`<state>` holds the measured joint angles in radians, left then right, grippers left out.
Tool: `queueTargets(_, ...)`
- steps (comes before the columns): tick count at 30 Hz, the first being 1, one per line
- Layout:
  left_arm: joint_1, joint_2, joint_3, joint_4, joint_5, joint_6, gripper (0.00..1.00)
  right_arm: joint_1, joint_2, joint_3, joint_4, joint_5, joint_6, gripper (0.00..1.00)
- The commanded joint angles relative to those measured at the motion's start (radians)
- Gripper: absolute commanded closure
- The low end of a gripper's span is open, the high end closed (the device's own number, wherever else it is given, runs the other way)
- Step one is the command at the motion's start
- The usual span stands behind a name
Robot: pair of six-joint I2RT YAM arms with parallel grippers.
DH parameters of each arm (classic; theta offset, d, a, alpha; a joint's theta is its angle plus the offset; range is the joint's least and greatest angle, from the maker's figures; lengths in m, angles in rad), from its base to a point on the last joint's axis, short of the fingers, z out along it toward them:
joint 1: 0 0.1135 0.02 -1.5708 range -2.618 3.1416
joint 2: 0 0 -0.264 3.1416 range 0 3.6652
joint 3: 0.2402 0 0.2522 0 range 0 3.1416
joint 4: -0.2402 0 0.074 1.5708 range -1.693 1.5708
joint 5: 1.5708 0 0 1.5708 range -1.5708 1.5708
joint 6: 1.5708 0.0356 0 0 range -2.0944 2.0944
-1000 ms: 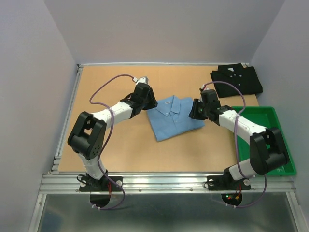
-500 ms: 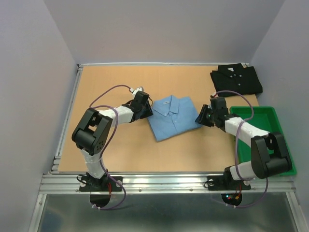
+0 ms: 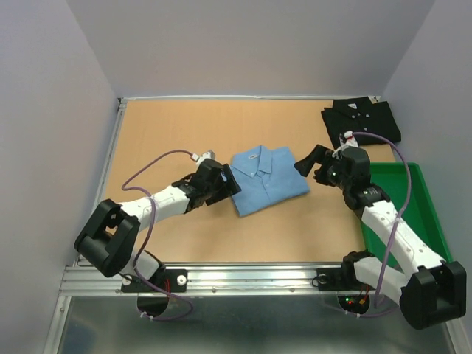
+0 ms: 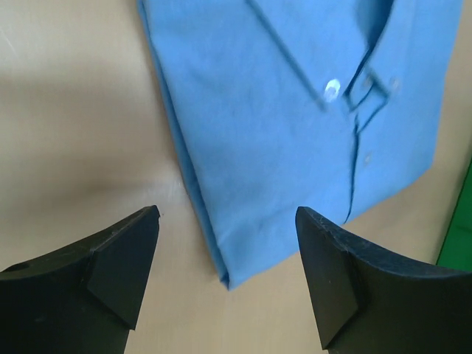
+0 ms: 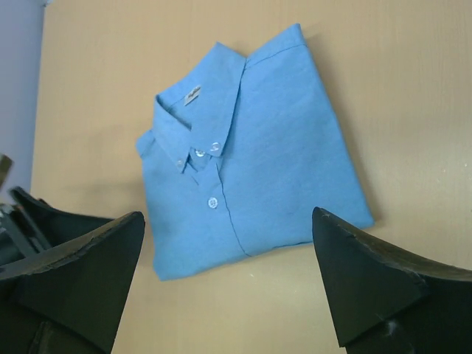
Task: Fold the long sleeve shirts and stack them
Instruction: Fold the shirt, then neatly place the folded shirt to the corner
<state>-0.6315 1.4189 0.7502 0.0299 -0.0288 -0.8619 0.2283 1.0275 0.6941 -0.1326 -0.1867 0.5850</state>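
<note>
Tan bench (image 3: 169, 125), grey walls: light blue shirt (image 3: 267, 179) lies folded flat at centre, collar up, w/ black shirt (image 3: 361, 122) folded at far right corner, well apart from it, just beyond green tray (image 3: 413, 193). Left gripper (image 3: 223, 184) sits low beside the light blue shirt's left edge, right gripper (image 3: 308, 158) just off its right edge, both jaws spread wide, holding nothing. Judged: folds done, stacking not yet; flanking pos. suits a two-sided lift onto the black shirt.
</note>
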Motion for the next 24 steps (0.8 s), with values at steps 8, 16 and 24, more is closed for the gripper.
queueTargets(8,-0.174,0.003,-0.121,0.025,0.003,-0.230,0.19,-0.001,-0.129,-0.091,0.034,-0.046,0.036,0.00)
queueTargets(16,-0.237,0.106,-0.106,0.064,-0.033,-0.310,0.33,-0.001,-0.119,-0.134,0.039,-0.092,0.090,0.00)
queueTargets(24,-0.243,0.120,-0.081,0.067,-0.051,-0.318,0.66,0.000,-0.129,-0.235,0.155,-0.105,0.231,0.00)
